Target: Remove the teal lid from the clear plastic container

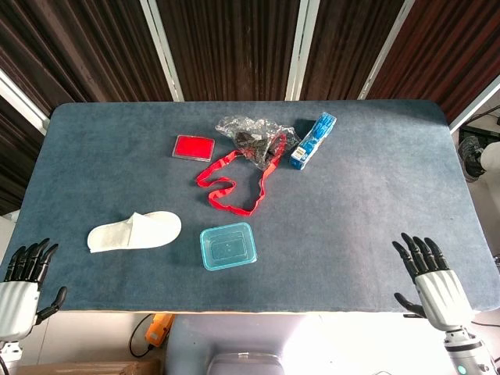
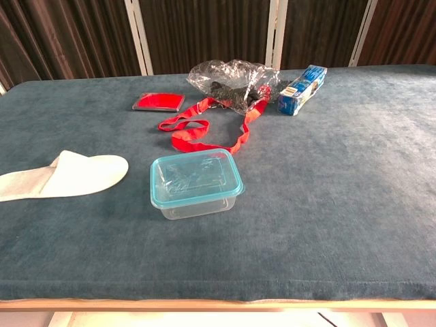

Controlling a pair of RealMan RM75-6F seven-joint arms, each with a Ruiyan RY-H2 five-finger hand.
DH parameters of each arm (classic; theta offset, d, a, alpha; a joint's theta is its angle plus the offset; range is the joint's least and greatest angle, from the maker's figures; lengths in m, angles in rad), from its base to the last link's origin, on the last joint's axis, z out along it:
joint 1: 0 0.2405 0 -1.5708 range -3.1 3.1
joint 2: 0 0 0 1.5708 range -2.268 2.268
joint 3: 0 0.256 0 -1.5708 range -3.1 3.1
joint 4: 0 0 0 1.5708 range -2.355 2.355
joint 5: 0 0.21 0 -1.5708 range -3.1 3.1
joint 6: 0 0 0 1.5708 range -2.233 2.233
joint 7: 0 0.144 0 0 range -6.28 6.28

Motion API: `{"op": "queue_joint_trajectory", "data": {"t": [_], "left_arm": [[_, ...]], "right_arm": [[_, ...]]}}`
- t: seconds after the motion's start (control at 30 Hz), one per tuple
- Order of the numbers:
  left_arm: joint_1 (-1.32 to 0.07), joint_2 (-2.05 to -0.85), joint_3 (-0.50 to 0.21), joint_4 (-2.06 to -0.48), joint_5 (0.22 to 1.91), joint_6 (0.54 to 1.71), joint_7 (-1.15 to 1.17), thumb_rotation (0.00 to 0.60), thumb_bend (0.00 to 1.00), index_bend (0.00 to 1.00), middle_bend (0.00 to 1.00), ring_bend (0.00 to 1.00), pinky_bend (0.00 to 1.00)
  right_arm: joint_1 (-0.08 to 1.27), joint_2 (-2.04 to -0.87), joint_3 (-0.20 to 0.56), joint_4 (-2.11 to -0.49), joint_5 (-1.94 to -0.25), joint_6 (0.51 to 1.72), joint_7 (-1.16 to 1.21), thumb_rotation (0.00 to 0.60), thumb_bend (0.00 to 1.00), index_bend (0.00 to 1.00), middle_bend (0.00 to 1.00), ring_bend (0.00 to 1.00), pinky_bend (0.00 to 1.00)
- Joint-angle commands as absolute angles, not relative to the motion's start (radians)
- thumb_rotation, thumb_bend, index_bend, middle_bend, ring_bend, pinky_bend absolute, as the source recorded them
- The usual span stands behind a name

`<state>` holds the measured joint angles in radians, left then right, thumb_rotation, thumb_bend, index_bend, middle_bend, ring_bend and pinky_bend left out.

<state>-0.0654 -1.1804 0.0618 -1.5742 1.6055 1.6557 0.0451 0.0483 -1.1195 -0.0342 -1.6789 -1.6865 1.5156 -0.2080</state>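
While moving at the near table edge, left hand (image 1: 22, 285) empty, fingers spread, gripping nothing. Further right: one white slipper (image 1: 134, 231) lying flat; one red flat case (image 1: 193, 148); one clear plastic container (image 2: 196, 185), teal lid (image 1: 228, 245) on top and closed, near the front centre of the blue table (image 1: 351, 203), touched by neither hand. Behind it, one looped red strap (image 1: 234, 181), one crumpled clear bag (image 1: 254, 134), one blue packet (image 1: 313, 141). Far right, right hand (image 1: 430, 281) likewise empty, fingers apart.
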Motion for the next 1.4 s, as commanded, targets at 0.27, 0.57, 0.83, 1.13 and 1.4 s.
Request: {"op": "queue_joint_trajectory", "data": {"t": [0.27,0.57,0.83,1.13,1.4], "left_arm": [[-0.246,-1.358,0.088,-1.427,1.814,1.483,-0.308,0.6,0.28,0.0,0.0,0.0,0.0],[-0.441,-1.523,0.019,-1.437,1.799,1.217,-0.205,0.6,0.27,0.0,0.0,0.0,0.0],[-0.508,-1.678,-0.059,-1.367,1.693,1.136,-0.136,0.6,0.27,0.0,0.0,0.0,0.0],[-0.567,-1.718,-0.097,-1.329,1.591,1.046,-0.128,0.6,0.27,0.0,0.0,0.0,0.0],[-0.598,-1.666,-0.11,-1.394,1.489,0.953,-0.106,0.6,0.27,0.0,0.0,0.0,0.0]], "right_arm": [[0.065,-1.13,-0.043,-1.688,-1.695,1.475,-0.232,0.6,0.29,0.0,0.0,0.0,0.0],[0.07,-1.118,-0.053,-1.695,-1.709,1.467,-0.214,0.6,0.29,0.0,0.0,0.0,0.0],[0.072,-1.11,-0.058,-1.692,-1.718,1.468,-0.195,0.6,0.29,0.0,0.0,0.0,0.0],[0.07,-1.102,-0.055,-1.692,-1.715,1.476,-0.177,0.6,0.29,0.0,0.0,0.0,0.0],[0.07,-1.098,-0.055,-1.692,-1.713,1.476,-0.17,0.6,0.29,0.0,0.0,0.0,0.0]]}}
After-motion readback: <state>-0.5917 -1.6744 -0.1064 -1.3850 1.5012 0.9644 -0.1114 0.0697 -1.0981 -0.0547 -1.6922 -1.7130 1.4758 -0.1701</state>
